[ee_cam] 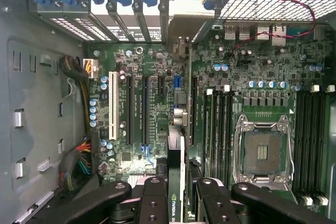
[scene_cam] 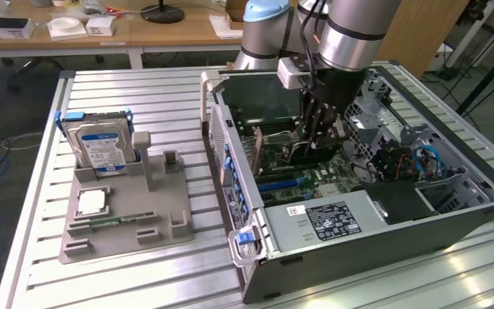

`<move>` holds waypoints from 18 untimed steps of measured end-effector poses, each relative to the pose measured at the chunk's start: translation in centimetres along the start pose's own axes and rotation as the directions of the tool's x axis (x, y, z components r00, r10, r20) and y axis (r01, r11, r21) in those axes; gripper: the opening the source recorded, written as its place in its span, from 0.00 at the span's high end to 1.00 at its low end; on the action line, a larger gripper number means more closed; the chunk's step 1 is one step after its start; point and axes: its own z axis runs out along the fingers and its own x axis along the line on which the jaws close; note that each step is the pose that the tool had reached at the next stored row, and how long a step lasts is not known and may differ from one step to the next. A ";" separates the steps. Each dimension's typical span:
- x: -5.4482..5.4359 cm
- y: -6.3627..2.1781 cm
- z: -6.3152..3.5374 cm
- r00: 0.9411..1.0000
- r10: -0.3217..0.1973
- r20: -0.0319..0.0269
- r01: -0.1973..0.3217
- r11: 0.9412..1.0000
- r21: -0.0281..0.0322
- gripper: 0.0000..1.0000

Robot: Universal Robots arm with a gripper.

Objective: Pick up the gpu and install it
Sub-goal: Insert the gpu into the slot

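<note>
The slatted tabletop point(scene_cam: 144, 84) is carrying an open computer case point(scene_cam: 453, 219) along its edge on the exterior view's right. The gripper point(ee_cam: 177, 187) is hanging inside the case, over the motherboard point(ee_cam: 262, 77). Its fingers point(ee_cam: 155, 198) are clamping the gpu point(ee_cam: 176, 150), which is standing on edge over the expansion slots point(ee_cam: 144, 108); contact with a slot cannot be determined.

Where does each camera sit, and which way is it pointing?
Exterior view: off the arm, high up, looking down across the table into the open computer case; the arm shows, reaching inside.
Wrist view: on the wrist, looking straight at the motherboard; the gripper shows, holding the graphics card.
Shared: the motherboard inside the case.
</note>
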 end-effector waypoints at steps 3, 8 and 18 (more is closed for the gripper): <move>0.0 0.05 0.21 1.000 0.000 0.000 0.000 1.000 0.000 0.74; 0.0 0.38 0.82 1.000 0.000 -0.001 0.000 1.000 0.000 0.74; 0.0 0.98 2.08 1.000 0.000 -0.007 0.000 1.000 0.000 0.74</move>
